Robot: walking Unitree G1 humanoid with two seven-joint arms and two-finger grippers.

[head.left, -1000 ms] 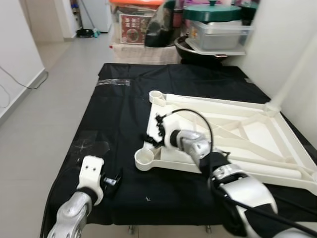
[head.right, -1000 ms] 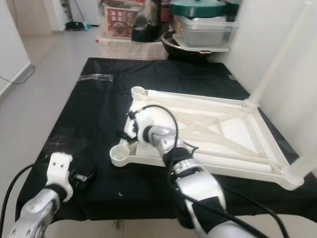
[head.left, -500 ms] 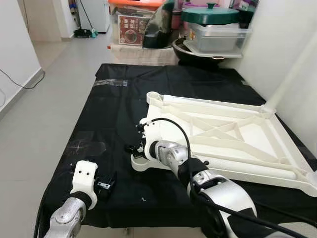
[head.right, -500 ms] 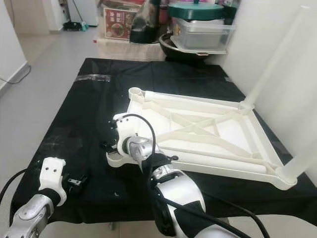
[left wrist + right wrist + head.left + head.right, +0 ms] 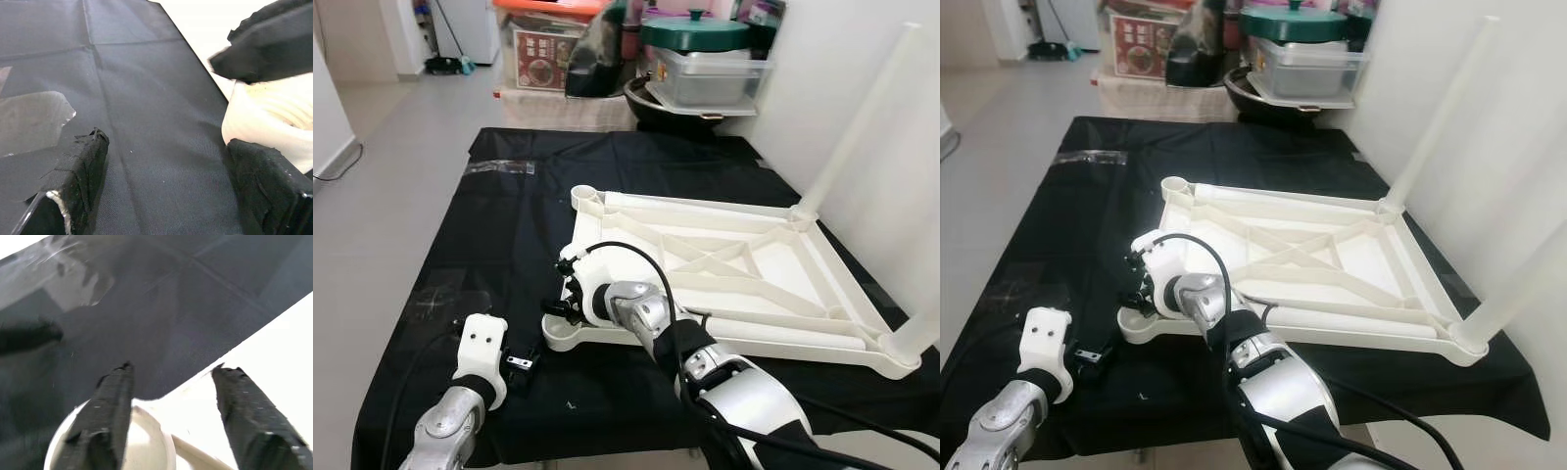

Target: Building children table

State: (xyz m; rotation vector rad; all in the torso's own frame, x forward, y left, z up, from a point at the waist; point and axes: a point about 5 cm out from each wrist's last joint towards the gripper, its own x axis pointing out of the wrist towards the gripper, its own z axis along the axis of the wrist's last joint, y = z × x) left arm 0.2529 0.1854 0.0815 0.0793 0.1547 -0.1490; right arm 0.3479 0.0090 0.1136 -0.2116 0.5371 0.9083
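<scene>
Now right claw nearer corner socket | left claw unmoved

Upright legs wall tabletop's right

table frame: cream white | cloth: black | pot lid: green | crate: orange

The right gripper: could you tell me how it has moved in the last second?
The right gripper swung from over the upturned tabletop out to its near-left corner socket, jaws open, holding nothing. The left gripper stayed open on the black cloth beside that corner; the tabletop did not shift.
</scene>
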